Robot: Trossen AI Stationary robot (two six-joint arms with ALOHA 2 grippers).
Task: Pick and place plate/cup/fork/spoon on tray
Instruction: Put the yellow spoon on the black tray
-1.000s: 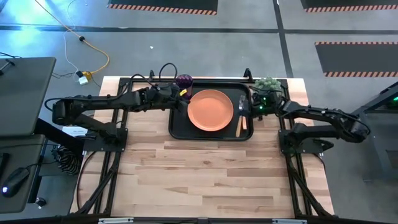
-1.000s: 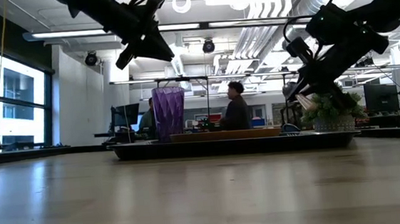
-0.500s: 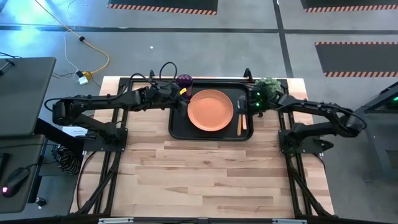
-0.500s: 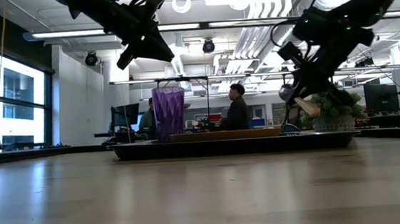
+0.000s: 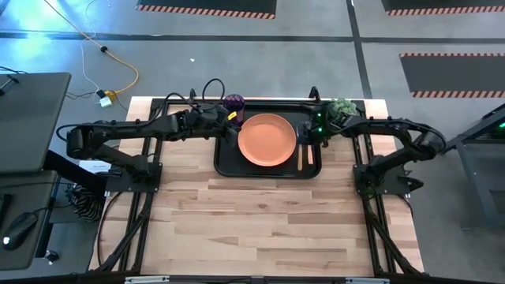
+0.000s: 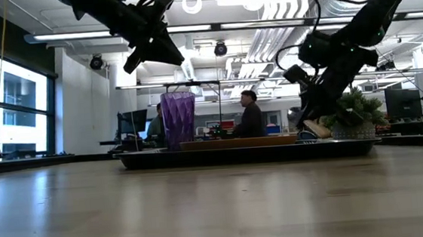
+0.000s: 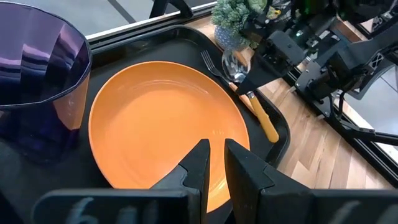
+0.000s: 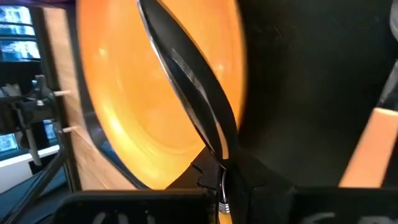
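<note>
On the left side of the tray, the left pincer still waits by the purple cup, its fingers close together and holding nothing. Next comes the orange plate. Just past it the right pincer, shut tight on the spoon, has moved in over the tray and brought the spoon down beside the fork, so I think letting go comes next.

We see a small potted plant at desk far edge, yellow cable on floor, person seated in bkgd.
</note>
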